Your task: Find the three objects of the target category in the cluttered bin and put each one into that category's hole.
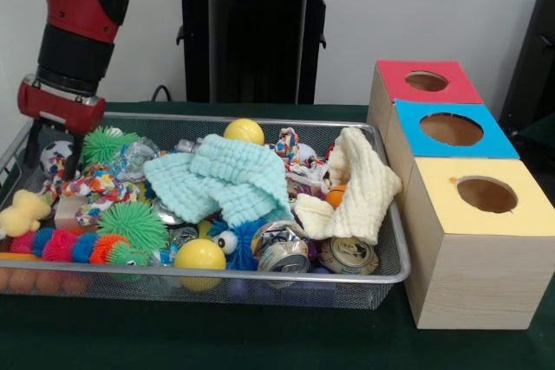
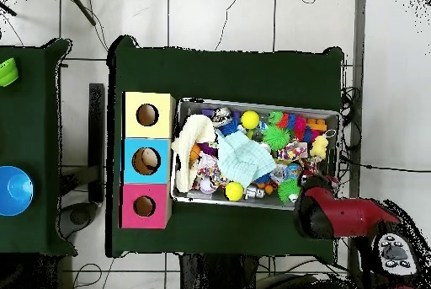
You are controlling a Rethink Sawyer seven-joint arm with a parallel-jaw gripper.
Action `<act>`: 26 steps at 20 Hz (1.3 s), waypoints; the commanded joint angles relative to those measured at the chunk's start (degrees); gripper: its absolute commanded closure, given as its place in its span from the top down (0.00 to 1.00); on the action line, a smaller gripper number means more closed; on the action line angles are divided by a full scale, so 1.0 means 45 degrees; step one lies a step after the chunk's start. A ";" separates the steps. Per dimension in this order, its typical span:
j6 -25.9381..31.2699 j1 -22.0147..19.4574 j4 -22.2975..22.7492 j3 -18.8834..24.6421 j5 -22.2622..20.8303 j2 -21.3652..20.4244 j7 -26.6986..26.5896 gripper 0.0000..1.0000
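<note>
The wire mesh bin (image 1: 395, 276) is full of toys, cloths and cans; it also shows in the overhead view (image 2: 180, 193). A yellow duck (image 1: 22, 212) lies at its left end, and shows in the overhead view (image 2: 319, 147). My gripper (image 1: 50, 165) is open, its black fingers reaching down into the bin's back left corner, around a small black-and-white ball (image 1: 55, 155). The duck is in front of the gripper and apart from it. The red-surround hole (image 1: 426, 81) is on the farthest box, also seen from overhead (image 2: 144, 206). No tiger shows.
A blue-topped box (image 1: 451, 129) and a yellow-topped box (image 1: 486, 194) stand in front of the red one. A mint cloth (image 1: 227, 178), a cream cloth (image 1: 355, 186), yellow balls (image 1: 200, 255), crushed cans (image 1: 286, 253) and spiky green balls (image 1: 132, 223) fill the bin.
</note>
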 commanded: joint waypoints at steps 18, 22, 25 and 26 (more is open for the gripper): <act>-0.0047 -0.0092 -0.0566 0.0894 0.0077 0.1312 0.0492 1.00; 0.0161 -0.0331 -0.0589 0.1195 -0.0252 0.1123 0.0148 1.00; 0.0571 -0.0514 -0.0531 0.1479 -0.0416 0.0819 -0.0181 1.00; 0.0646 -0.0532 -0.0524 0.1518 -0.0440 0.0753 -0.0234 1.00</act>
